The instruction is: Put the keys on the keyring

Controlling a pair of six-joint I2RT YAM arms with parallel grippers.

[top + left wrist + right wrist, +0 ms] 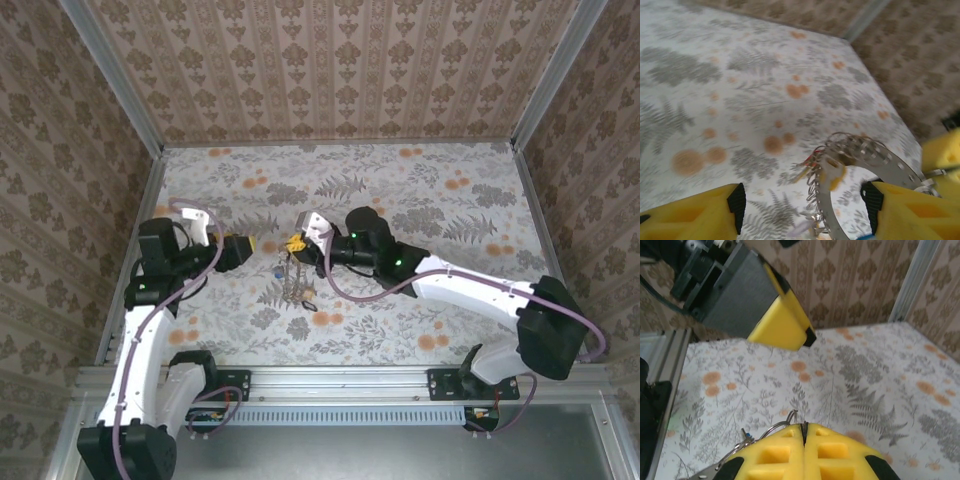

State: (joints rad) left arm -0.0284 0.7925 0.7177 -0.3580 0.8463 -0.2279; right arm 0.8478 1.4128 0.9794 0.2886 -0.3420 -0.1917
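Observation:
My right gripper is shut on the thin silvery keyring, holding it above the table. The ring's chain and a bunch of keys hang below it. In the left wrist view the keyring and its chain dangle between my left gripper's fingers, with a yellow-headed key and a red bit beside it. My left gripper is open, level with the bunch and just left of it, touching nothing. A small dark thing hangs at the lower end of the bunch.
The floral table is boxed in by patterned walls and metal corner posts. The left gripper's yellow finger hangs close in front of the right gripper. The right gripper's finger shows at the right edge of the left wrist view.

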